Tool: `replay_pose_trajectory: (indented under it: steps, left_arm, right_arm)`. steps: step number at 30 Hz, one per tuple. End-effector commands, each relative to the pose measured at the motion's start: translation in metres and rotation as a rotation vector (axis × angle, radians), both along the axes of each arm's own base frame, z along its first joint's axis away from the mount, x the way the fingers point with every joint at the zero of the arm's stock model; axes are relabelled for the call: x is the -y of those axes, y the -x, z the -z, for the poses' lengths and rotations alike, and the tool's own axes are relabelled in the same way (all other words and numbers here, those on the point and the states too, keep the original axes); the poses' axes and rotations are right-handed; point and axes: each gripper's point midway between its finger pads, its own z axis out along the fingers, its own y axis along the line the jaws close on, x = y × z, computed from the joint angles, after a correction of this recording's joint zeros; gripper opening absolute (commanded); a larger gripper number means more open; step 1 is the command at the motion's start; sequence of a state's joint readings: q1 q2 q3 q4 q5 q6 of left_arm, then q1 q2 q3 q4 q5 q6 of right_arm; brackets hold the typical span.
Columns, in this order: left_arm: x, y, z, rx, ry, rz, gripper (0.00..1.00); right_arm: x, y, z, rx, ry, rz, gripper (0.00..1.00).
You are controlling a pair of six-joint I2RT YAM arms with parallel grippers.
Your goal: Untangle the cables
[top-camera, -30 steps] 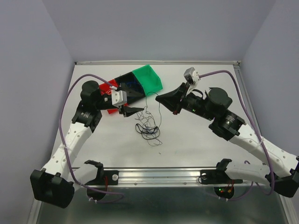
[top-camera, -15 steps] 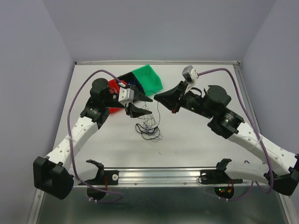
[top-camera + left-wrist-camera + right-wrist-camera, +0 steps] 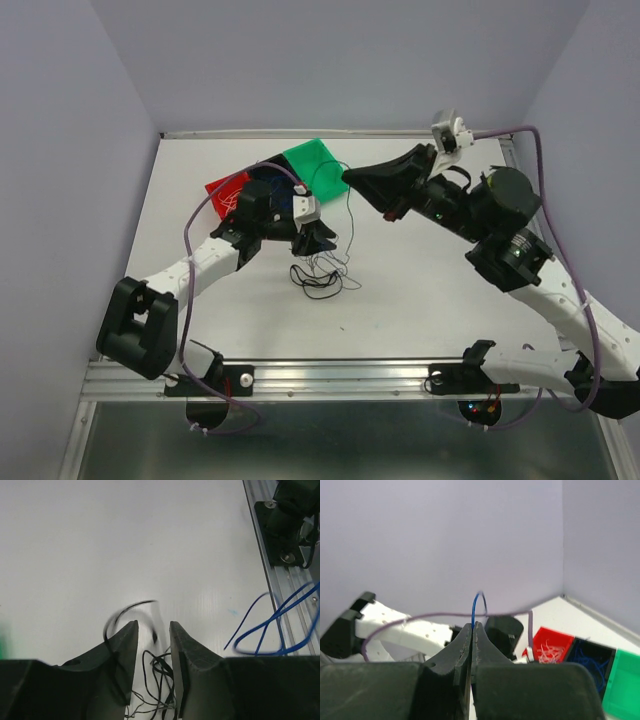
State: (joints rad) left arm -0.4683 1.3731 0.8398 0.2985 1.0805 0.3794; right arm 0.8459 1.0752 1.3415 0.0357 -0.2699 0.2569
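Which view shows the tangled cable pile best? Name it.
Top external: the whole cable pile shows, by the left gripper. Left wrist catches only some strands between its fingers. Right wrist shows none of it.

Red bin [image 3: 555, 632], black bin [image 3: 607, 660], green bin [image 3: 622, 680] adjoin on table [image 3: 420, 290].

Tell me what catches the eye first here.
A dark tangle of thin cables lies mid-table, with the left gripper well above it, jaws apart over black strands. The right gripper, raised, is shut on a blue cable. A green bin sits behind.
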Motion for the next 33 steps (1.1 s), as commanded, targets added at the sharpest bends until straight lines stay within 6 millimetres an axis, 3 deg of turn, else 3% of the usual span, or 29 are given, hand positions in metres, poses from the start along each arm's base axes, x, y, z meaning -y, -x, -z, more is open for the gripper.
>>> replay_pose_trajectory:
  steps: [1, 3, 5, 8, 9, 12, 13, 15, 17, 20, 29, 33]
  left_arm:
    - [0.007, -0.007, -0.005, 0.062, 0.013, -0.002, 0.41]
    - [0.009, -0.006, 0.0, 0.068, 0.004, -0.002, 0.41]
    - [0.011, -0.004, 0.004, 0.068, -0.003, -0.002, 0.35]
    - [0.015, -0.005, 0.011, 0.058, -0.018, -0.006, 0.1]
    - [0.016, -0.005, 0.012, 0.055, -0.021, -0.006, 0.1]
    - [0.015, -0.008, 0.01, 0.056, -0.022, -0.02, 0.21]
    - [0.014, -0.01, 0.008, 0.053, -0.021, -0.04, 0.3]
    - [0.009, -0.014, -0.007, 0.081, 0.005, -0.074, 0.4]
    - [-0.01, -0.032, -0.025, 0.066, 0.047, -0.184, 0.53]
    - [-0.034, -0.045, -0.053, 0.064, 0.1, -0.269, 0.65]
    - [-0.07, -0.052, -0.082, 0.149, 0.101, -0.439, 0.7]
    - [-0.107, -0.08, -0.09, 0.138, 0.106, -0.674, 0.71]
  right_arm:
    - [0.03, 0.02, -0.095, 0.161, -0.185, 0.035, 0.01]
    - [0.029, 0.016, -0.107, 0.177, -0.201, 0.049, 0.01]
    - [0.034, 0.019, -0.128, 0.2, -0.24, 0.056, 0.01]
    - [0.037, 0.02, -0.149, 0.224, -0.272, 0.06, 0.01]
    - [0.038, 0.019, -0.152, 0.227, -0.278, 0.07, 0.0]
    - [0.044, 0.015, -0.161, 0.24, -0.299, 0.112, 0.0]
    - [0.044, 0.014, -0.162, 0.249, -0.299, 0.117, 0.01]
    - [0.045, 0.012, -0.162, 0.262, -0.304, 0.133, 0.01]
    - [0.045, 0.009, -0.161, 0.266, -0.303, 0.142, 0.01]
    - [0.041, 0.005, -0.154, 0.26, -0.294, 0.148, 0.0]
    - [0.033, -0.022, -0.137, 0.251, -0.3, 0.235, 0.0]
    - [0.022, -0.044, -0.121, 0.25, -0.305, 0.285, 0.01]
